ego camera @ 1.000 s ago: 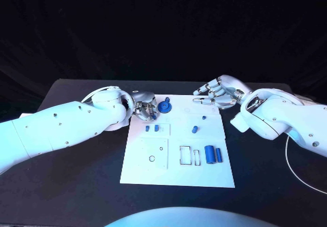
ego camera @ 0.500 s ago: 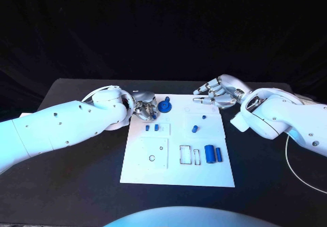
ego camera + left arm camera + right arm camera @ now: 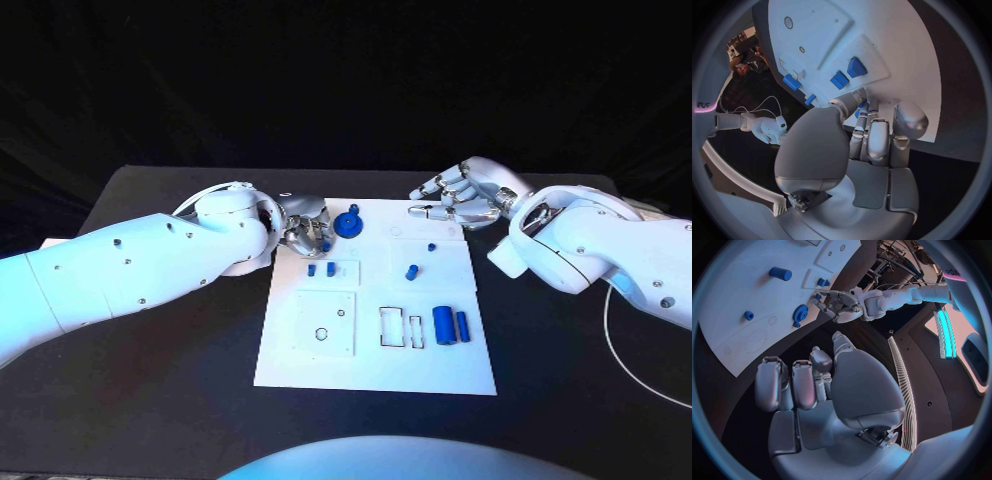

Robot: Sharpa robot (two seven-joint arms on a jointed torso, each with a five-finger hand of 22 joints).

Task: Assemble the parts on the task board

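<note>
1. The left hand [image 3: 306, 233] is seen at the far left corner of the task board [image 3: 325, 368], its fingers curled round a small blue piece [image 3: 349, 222]; in the left wrist view the fingertips [image 3: 859, 106] are closed on a sliver of blue, so the piece is judged to be pinched, though the contact itself is largely hidden there.
2. Just beyond those fingertips, two small blue blocks [image 3: 847, 73] are seen seated side by side in a raised panel of the board.
3. The right hand [image 3: 456, 198] is held over the worktop [image 3: 173, 300] at the board's far right corner, fingers loosely curled and apart, with nothing in them.
4. Further from both hands, two blue cylinders [image 3: 451, 327] are seen lying side by side near the board's right edge, and a small blue peg [image 3: 413, 271] sits between them and the right hand.
5. The gear on the board is judged light, rigid and smooth; a grip by the toothed rim is suggested, since the flat faces would slip and the bore must stay free for seating.
6. The gear's teeth are shown plainly from the right wrist view [image 3: 800, 313]; from the head view its outline alone is given.
</note>
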